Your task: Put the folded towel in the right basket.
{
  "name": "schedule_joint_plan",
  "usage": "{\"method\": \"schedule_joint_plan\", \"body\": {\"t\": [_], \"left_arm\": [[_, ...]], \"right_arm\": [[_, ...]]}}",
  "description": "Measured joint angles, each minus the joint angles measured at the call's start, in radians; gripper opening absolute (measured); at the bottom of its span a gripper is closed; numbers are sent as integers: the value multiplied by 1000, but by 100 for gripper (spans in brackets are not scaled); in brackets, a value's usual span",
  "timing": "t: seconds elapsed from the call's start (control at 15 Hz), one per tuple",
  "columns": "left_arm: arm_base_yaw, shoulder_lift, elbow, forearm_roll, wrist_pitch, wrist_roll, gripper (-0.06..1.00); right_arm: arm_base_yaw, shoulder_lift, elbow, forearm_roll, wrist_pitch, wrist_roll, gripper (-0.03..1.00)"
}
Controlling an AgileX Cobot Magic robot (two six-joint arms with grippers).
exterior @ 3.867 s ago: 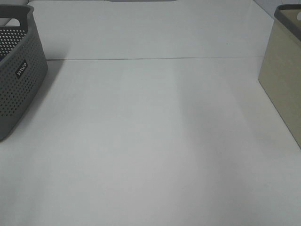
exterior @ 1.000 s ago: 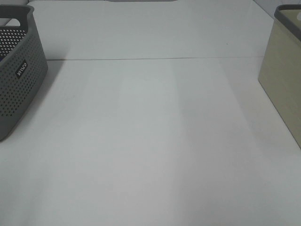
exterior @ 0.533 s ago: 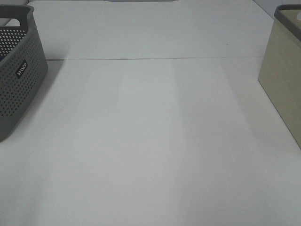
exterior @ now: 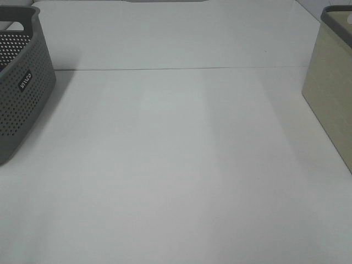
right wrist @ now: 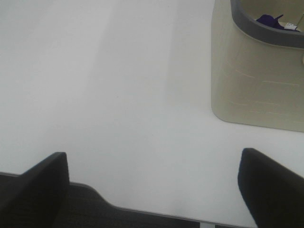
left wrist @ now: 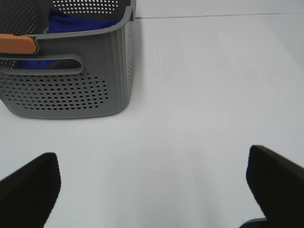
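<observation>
The grey perforated basket [left wrist: 71, 71] at left holds blue cloth [left wrist: 80, 21]. The left gripper [left wrist: 152, 190] and right gripper [right wrist: 152, 190] are both spread wide and empty. The beige right basket [right wrist: 259, 71] shows a dark blue scrap [right wrist: 269, 19], possibly the folded towel, mostly hidden; completion cannot be confirmed.
</observation>
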Motion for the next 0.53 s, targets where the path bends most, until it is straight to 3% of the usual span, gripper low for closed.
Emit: {"method": "schedule_joint_plan", "body": {"t": [0.33,0.53], "left_arm": [[0,0,0,0,0,0,99],[0,0,0,0,0,0,99]], "right_arm": [[25,-54,110,-3,-33,122,93],[94,-54,150,-7,-93,127,93]]}}
